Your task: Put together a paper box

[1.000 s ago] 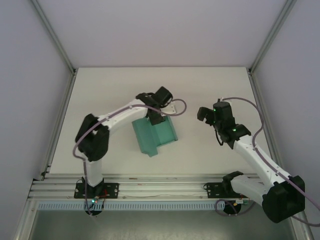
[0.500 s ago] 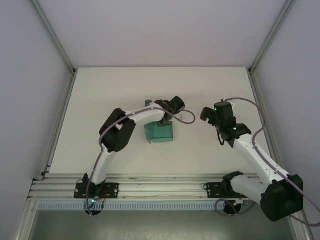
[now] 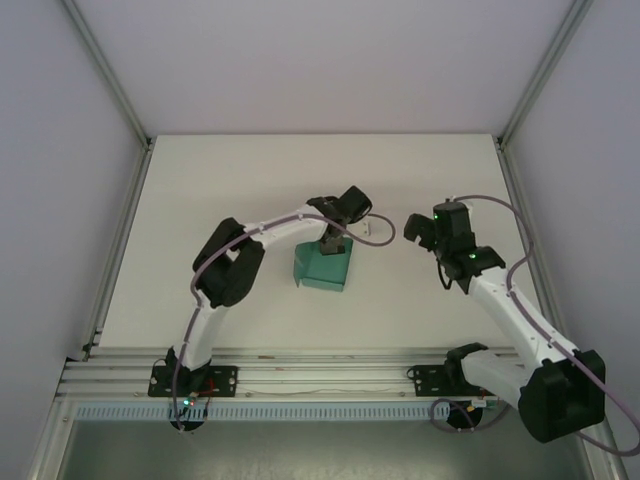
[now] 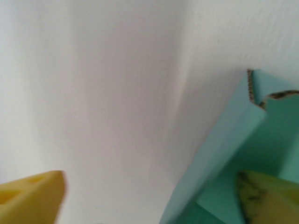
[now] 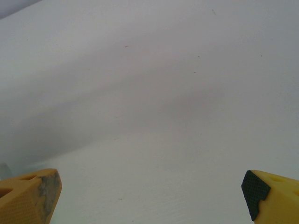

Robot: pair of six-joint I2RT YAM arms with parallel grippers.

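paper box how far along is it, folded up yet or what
Done: the paper box is partly folded, with walls standing on the table. In hand: the left jaws straddle one wall, wide apart, with one finger inside the box. The right jaws hang open over bare table to the box's right. Left: the inside looks open, with a flap seemingly untucked, so closing probably remains.
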